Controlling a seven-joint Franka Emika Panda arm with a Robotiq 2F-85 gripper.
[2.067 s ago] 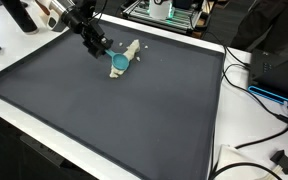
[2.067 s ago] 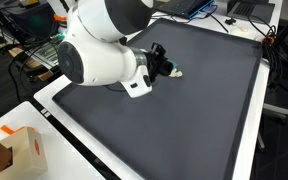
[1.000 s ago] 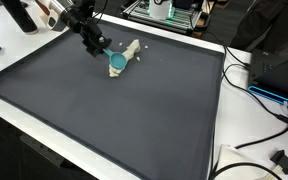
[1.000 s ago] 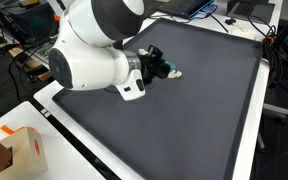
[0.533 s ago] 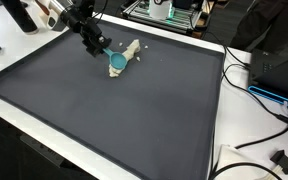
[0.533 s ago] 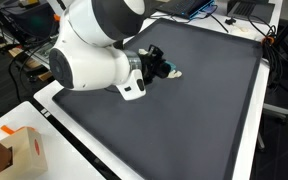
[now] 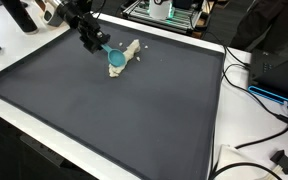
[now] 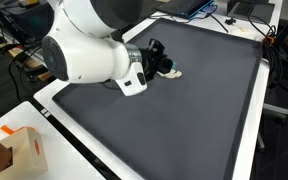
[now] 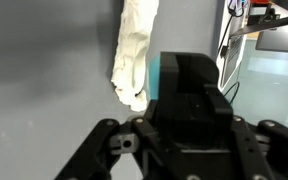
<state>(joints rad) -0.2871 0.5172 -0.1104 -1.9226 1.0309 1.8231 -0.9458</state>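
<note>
At the 11 o'clock corner of the dark mat in an exterior view, the gripper sits a touch higher and farther toward 10 o'clock than half a second ago. The white arm has drawn back likewise. Its jaws are clamped on something. A teal cup-like piece lies just at the gripper's 4 o'clock, touching a cream cloth at the piece's 1 o'clock. The cloth lies where it was; the teal piece has moved with the gripper. What the teal piece contains cannot be seen.
</note>
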